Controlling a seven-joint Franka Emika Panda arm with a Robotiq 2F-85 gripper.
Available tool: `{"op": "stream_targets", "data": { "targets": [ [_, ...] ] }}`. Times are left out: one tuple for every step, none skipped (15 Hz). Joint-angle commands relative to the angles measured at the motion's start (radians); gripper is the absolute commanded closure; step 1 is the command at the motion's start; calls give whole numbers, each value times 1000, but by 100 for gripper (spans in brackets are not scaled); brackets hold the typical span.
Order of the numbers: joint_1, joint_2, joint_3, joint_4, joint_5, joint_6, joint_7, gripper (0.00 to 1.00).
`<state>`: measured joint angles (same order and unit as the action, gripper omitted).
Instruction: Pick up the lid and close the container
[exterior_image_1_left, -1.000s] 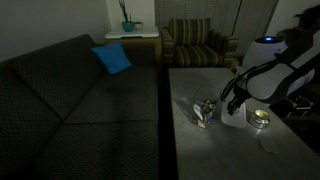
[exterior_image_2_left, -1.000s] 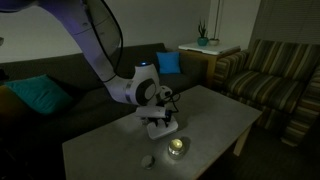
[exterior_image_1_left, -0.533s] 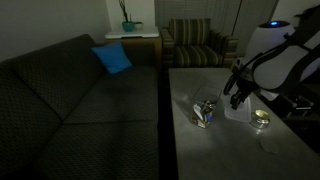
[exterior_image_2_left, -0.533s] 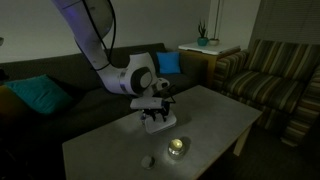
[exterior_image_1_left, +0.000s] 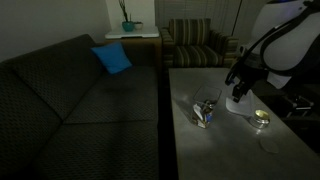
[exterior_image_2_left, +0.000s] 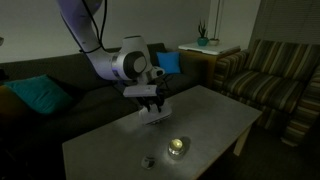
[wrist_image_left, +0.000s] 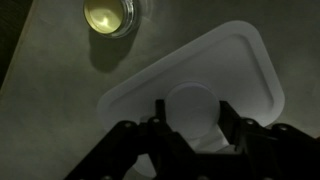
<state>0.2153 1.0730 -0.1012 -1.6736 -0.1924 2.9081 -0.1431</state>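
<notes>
My jaws are clenched on the lid (wrist_image_left: 215, 60). In the wrist view one dark finger (wrist_image_left: 158, 120) sits on each side of its middle, and the whitish, rounded-rectangle plate with its raised rim spreads out around them. A pale round patch shows between the fingers; it is the lid's knob. The lid casts a soft shadow on the grey surface (wrist_image_left: 40, 90), so I read it as hanging clear of the top rather than lying on it.

In both exterior views the lid (exterior_image_1_left: 238, 101) (exterior_image_2_left: 157, 115) hangs just under the arm (exterior_image_1_left: 285, 45) (exterior_image_2_left: 125, 62), a little above the surface (exterior_image_1_left: 215, 150) (exterior_image_2_left: 110, 150).

The container (exterior_image_1_left: 206, 111) stands open on the surface, glinting blue and dark, near the lid but apart from it and not beneath it.

The small round shiny tin (wrist_image_left: 110, 14) (exterior_image_1_left: 262, 118) (exterior_image_2_left: 177, 147) sits on the surface on the other side of the lid from the container, close by but not touching.

Beyond the surface I see a dark sofa (exterior_image_1_left: 70, 100) with a blue cushion (exterior_image_1_left: 112, 58), a striped armchair (exterior_image_1_left: 195, 45) and a potted plant (exterior_image_1_left: 127, 24) on a side table.
</notes>
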Motion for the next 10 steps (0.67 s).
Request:
{"op": "stream_targets", "data": {
  "targets": [
    [-37, -103, 51, -103, -21, 34, -17, 71],
    [-49, -111, 70, -105, -19, 45, -27, 71],
    [-65, -118, 95, -103, -12, 55, -34, 71],
    [-88, -117, 126, -91, -6, 59, -47, 71],
    [-105, -115, 152, -80, -2, 61, -56, 71],
    [-119, -108, 175, -67, -1, 71, -66, 71],
    [-134, -105, 197, -57, 0, 71, -77, 71],
    [-148, -97, 221, -42, 4, 65, -87, 71],
    [-164, -94, 245, -30, 7, 60, -99, 71],
    [-177, -88, 267, -18, 9, 60, -109, 71]
  ]
}}
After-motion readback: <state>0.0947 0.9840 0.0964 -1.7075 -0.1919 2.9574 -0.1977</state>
